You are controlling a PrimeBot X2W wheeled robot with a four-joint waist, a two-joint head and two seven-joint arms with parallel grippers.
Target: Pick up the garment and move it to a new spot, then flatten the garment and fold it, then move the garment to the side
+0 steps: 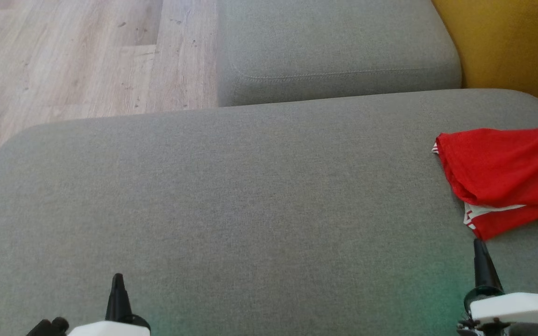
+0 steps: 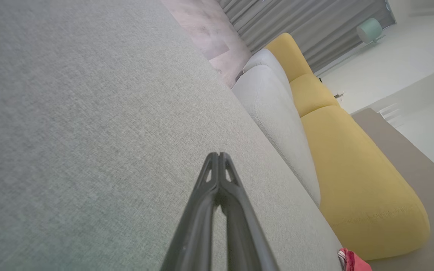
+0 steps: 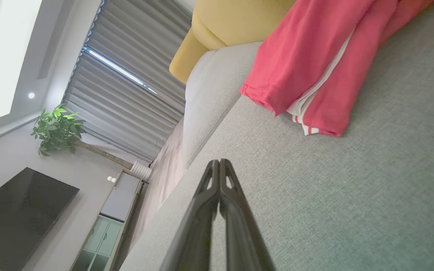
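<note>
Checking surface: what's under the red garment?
The red garment lies on the grey sofa cushion. Its white striped trim shows between folds; the cushion directly beneath is covered.

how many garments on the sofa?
1. The red garment lies at the right end of the grey cushion, ahead of the right gripper. It runs off frame, so more may be hidden.

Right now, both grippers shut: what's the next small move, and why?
Probably keep both grippers shut and draw the arms back to rest, as the red garment is already folded and set to the side. Both grippers are shut and empty; the right one's tip sits just short of the garment, which lies doubled over at the right end of the grey cushion. The left gripper is well away from it.
</note>
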